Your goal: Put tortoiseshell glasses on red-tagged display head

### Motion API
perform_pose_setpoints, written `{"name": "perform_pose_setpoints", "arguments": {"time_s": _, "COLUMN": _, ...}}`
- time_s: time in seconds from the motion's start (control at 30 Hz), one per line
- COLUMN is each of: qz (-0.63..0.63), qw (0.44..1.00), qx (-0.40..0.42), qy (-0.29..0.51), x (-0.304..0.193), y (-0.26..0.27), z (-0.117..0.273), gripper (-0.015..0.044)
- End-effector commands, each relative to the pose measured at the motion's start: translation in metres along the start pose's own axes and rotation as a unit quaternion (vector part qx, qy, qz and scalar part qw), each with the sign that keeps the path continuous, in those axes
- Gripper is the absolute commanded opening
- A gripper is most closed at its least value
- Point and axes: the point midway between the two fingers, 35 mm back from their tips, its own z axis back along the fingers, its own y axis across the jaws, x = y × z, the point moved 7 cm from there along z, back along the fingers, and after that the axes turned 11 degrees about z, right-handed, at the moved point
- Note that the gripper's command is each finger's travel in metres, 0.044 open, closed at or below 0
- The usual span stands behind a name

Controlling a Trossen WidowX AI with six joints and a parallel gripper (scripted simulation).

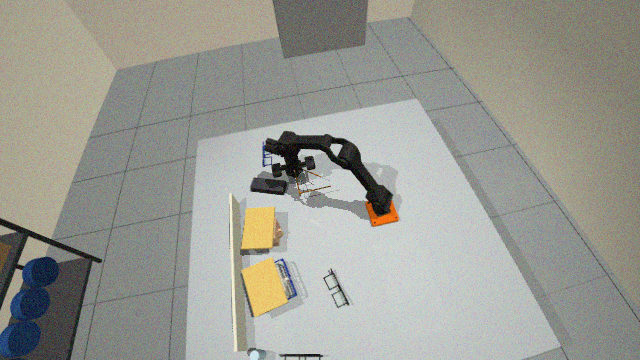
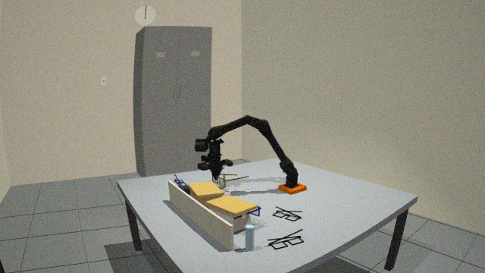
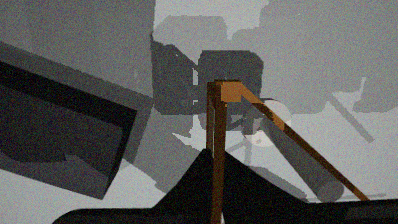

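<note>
Two black glasses [image 2: 286, 215] [image 2: 286, 242] lie near the table's [image 2: 333, 248] front edge. Beyond the yellow-topped blocks [image 1: 258, 228] [image 1: 265, 287] [image 2: 205, 189] [image 2: 232, 205], the gripper [image 1: 296, 174] [image 2: 215, 178] [image 3: 211, 156] pinches the tortoiseshell glasses [image 1: 315, 189] [image 2: 237, 178] [image 3: 231, 92], with a dark case [image 1: 268, 185] [image 3: 60, 130] close beside and bare tabletop toward the orange base [image 1: 373, 220] [image 2: 303, 188].

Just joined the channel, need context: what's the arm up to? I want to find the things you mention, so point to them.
The gripper [image 1: 298, 175] [image 2: 216, 178] is shut on the tortoiseshell glasses [image 1: 314, 190] [image 2: 236, 175] [image 3: 218, 150], holding them over the table [image 1: 425, 280] [image 2: 341, 205] near a dark case-like block [image 1: 268, 186] [image 3: 60, 135]. They aren't on a display head yet. Two yellow-topped pieces [image 1: 258, 228] [image 1: 265, 287] [image 2: 205, 188] [image 2: 233, 204] stand by a low cream panel [image 1: 234, 280] [image 2: 201, 216]; blue glasses [image 1: 286, 277] [image 2: 259, 211] sit under one top. I can't make out the red tag.
</note>
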Motion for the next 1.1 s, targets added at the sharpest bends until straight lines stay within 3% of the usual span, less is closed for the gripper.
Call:
{"name": "perform_pose_setpoints", "arguments": {"time_s": 0.0, "qz": -0.001, "qw": 1.000, "qx": 0.003, "qy": 0.000, "x": -0.003, "y": 0.005, "z": 0.002, "gripper": 0.0000}}
{"name": "perform_pose_setpoints", "arguments": {"time_s": 1.07, "qz": -0.001, "qw": 1.000, "qx": 0.004, "qy": 0.001, "x": -0.026, "y": 0.024, "z": 0.002, "gripper": 0.0000}}
